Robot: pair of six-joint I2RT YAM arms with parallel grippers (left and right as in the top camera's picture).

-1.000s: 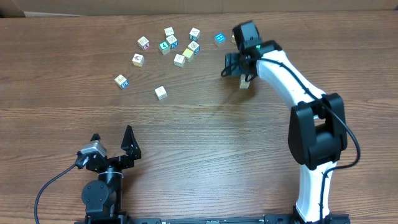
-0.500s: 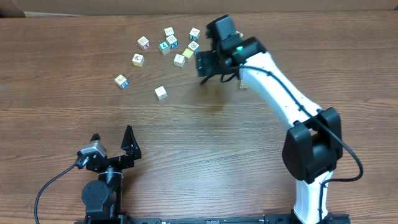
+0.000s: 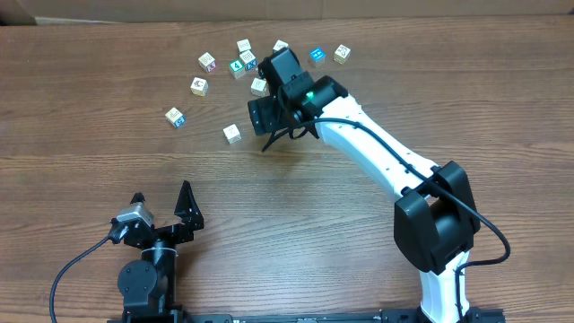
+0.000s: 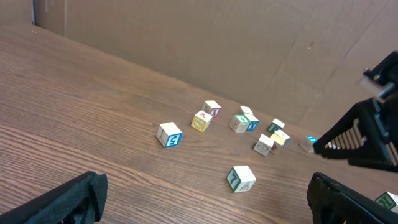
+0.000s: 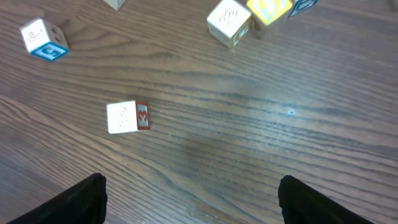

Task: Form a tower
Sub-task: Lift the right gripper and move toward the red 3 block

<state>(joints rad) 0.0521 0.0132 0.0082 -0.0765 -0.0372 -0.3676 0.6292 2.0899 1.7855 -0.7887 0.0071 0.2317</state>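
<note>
While the right claw (image 5: 193, 202) and left claw (image 3: 161, 193) both stand released and empty, one pale cube (image 5: 127, 117) on the surface (image 5: 261, 149) shows a red-backed mark, possibly "3".

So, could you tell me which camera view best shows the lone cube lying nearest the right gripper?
The right wrist view: the lone cube lies close by the right gripper, unobstructed, its red-printed side visible. Overhead shows it small. The left wrist view shows it farther off, green print facing.
</note>
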